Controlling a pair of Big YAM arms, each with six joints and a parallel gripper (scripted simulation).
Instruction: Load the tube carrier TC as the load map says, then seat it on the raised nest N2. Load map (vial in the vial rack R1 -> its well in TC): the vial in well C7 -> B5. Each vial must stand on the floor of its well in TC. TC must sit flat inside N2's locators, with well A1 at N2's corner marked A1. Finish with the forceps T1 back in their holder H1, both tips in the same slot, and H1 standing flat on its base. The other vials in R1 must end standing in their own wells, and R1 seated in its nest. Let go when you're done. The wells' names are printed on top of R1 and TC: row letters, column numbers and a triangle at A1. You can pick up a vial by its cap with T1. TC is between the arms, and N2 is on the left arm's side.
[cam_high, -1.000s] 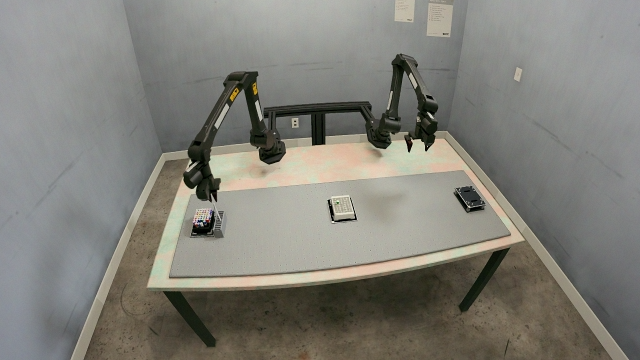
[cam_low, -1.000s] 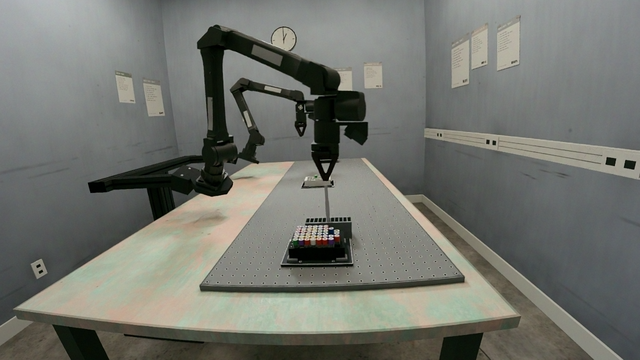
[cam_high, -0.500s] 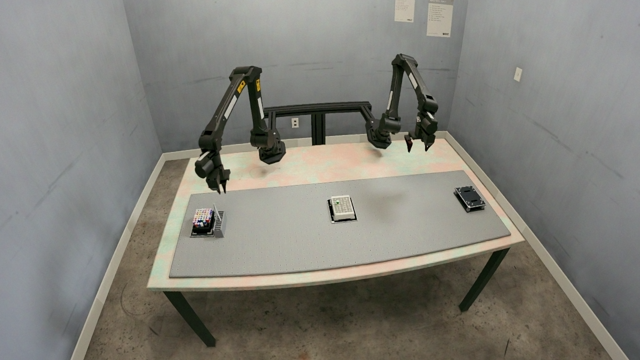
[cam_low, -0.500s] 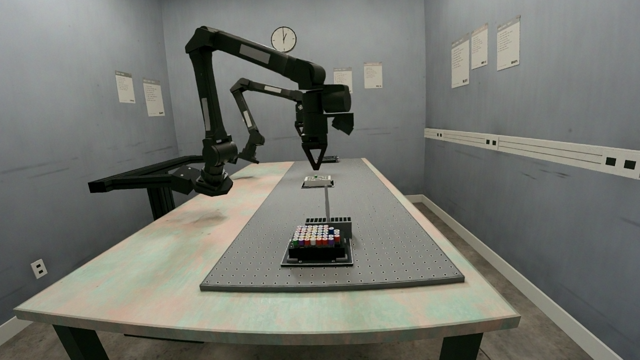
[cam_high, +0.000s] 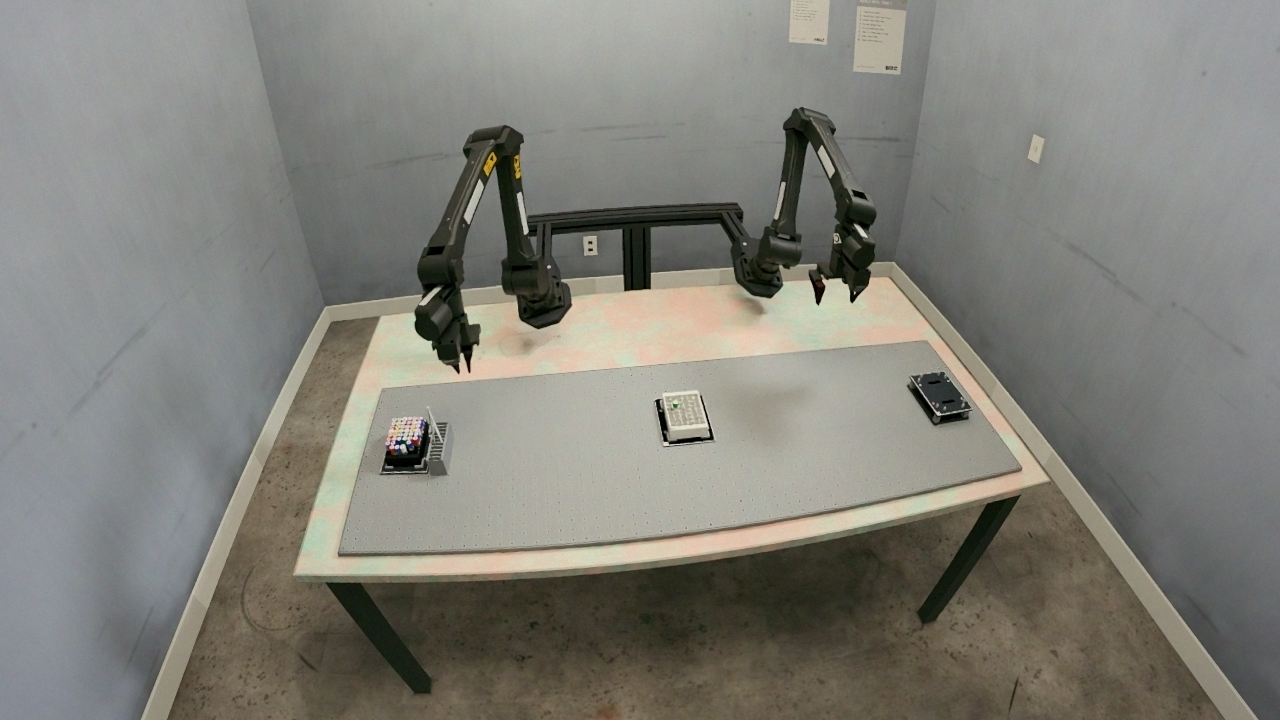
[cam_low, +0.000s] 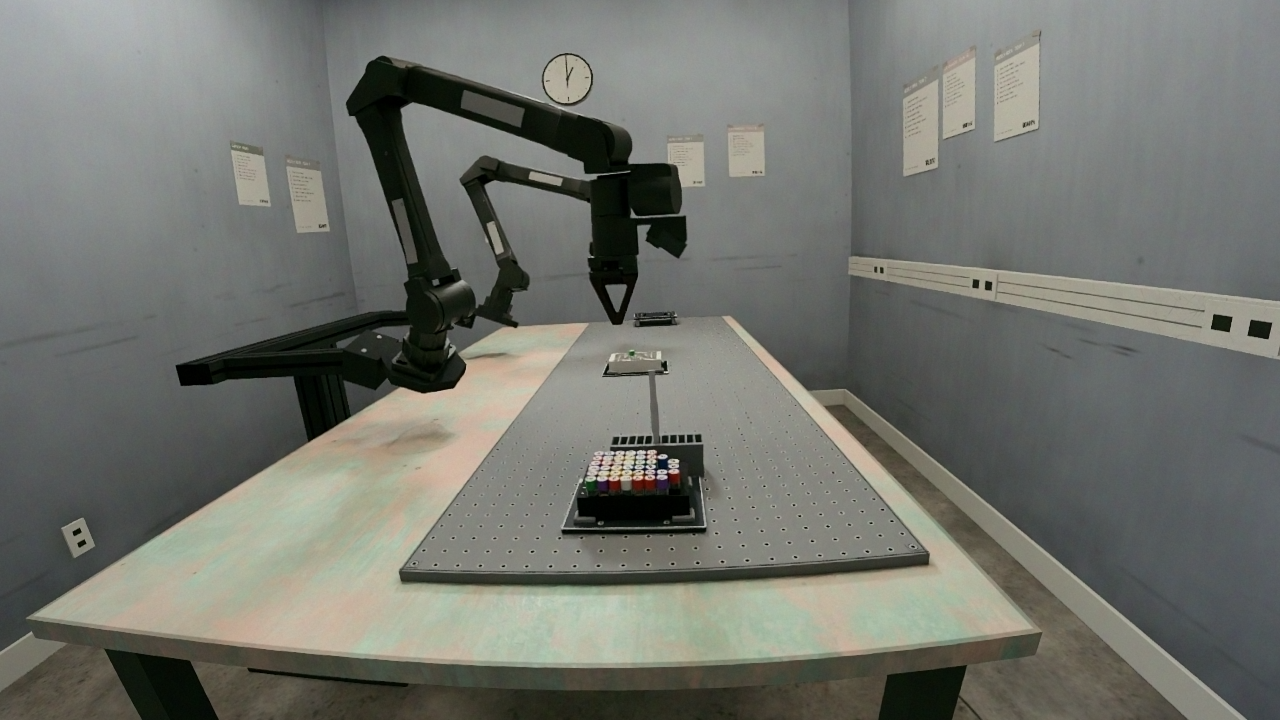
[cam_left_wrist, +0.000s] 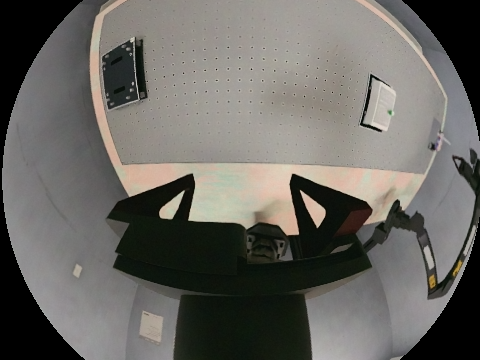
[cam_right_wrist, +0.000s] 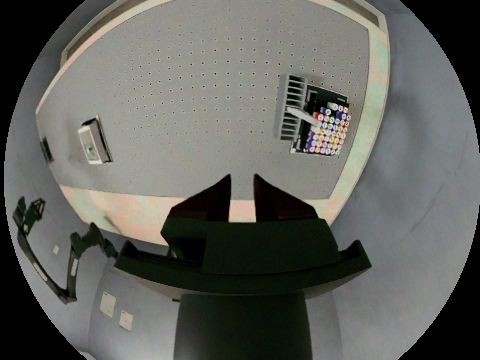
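Note:
The white tube carrier TC (cam_high: 687, 431) (cam_low: 637, 363) (cam_left_wrist: 378, 105) (cam_right_wrist: 85, 135) sits mid-board with a green-capped vial (cam_high: 674, 406) (cam_left_wrist: 390, 112) (cam_right_wrist: 90, 149) in it. The vial rack R1 (cam_high: 404, 458) (cam_low: 633, 507) stands full of coloured caps, with a gap near one corner. The grey slotted holder H1 (cam_high: 444, 453) (cam_low: 695, 458) (cam_right_wrist: 281, 112) stands beside it, the forceps T1 (cam_high: 433, 422) (cam_low: 654, 402) (cam_right_wrist: 302, 116) rising from its slots. Nest N2 (cam_high: 939, 392) (cam_left_wrist: 120, 75) is bare. My left gripper (cam_high: 836, 301) (cam_left_wrist: 242, 178) is wide open and empty. My right gripper (cam_high: 462, 369) (cam_right_wrist: 242, 179) is narrowly open and empty, above the board's rear edge.
TC rests on a black base plate (cam_high: 664, 430) (cam_left_wrist: 366, 106). H1 stands close against R1's nest plate (cam_low: 572, 526). The forceps stick up well above H1 and the caps. The grey perforated board (cam_high: 554, 465) carries all of these. Both arms are raised over the rear of the table.

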